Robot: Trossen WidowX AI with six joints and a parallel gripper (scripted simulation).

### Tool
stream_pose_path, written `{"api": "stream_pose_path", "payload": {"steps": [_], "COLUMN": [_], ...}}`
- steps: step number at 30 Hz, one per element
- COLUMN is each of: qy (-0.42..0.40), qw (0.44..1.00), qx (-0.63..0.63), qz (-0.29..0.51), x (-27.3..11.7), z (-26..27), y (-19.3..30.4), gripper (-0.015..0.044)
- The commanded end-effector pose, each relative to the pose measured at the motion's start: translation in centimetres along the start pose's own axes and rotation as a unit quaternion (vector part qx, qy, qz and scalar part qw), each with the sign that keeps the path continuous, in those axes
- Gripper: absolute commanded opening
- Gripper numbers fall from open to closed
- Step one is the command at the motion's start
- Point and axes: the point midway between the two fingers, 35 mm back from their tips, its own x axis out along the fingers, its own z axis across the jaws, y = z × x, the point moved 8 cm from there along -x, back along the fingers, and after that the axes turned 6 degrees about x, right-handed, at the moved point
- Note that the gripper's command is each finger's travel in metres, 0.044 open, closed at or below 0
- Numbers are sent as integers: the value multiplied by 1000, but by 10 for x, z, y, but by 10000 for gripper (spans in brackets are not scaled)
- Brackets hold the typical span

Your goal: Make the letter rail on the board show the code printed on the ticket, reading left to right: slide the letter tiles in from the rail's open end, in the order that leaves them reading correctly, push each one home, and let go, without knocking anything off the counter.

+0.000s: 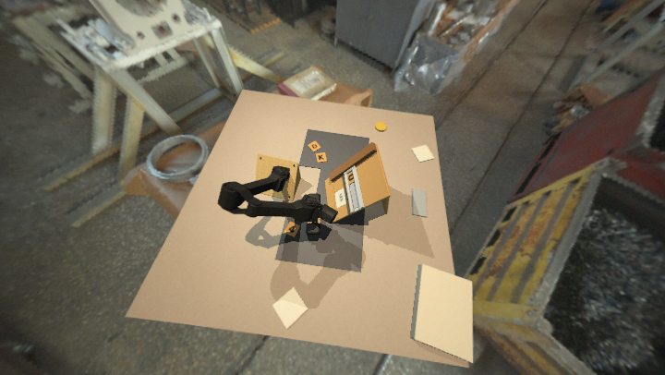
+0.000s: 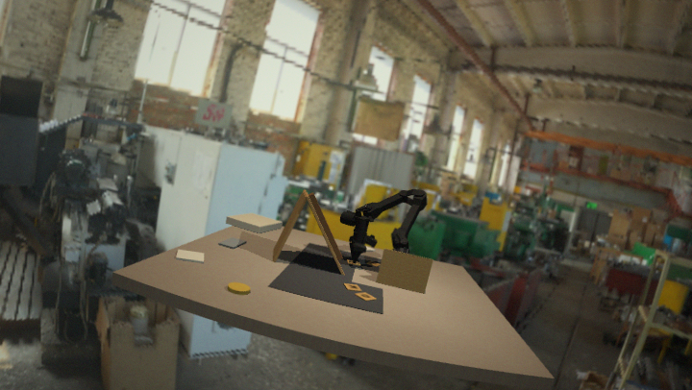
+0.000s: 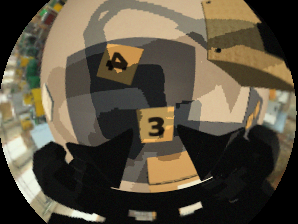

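The tilted orange board carries a pale letter rail. One orange tile, apparently a U, sits in the rail's upper part. The ticket on the board seems to read U3. My gripper is open and empty, pointing down over the dark mat. In the wrist view, the 3 tile lies flat between and just beyond the fingertips; the arm hides it in the top view. Tiles 4, D and K lie on the mat.
A gridded yellowish panel stands beside the arm. A yellow disc, pale square, grey plate, thick pale slab and another pale square lie around the counter.
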Motion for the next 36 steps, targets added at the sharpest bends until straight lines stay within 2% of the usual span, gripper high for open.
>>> {"api": "stream_pose_path", "payload": {"steps": [1, 12, 28, 36], "qy": [2, 2, 2, 2], "qw": [1000, 1000, 1000, 1000], "qx": [-3, -3, -3, -3], "qz": [-2, -2, -2, -2], "x": [7, 8, 8, 1], "z": [-1, -1, -1, -1], "y": [-1, -1, -1, -2], "gripper": [340, 340, 233, 23]}}
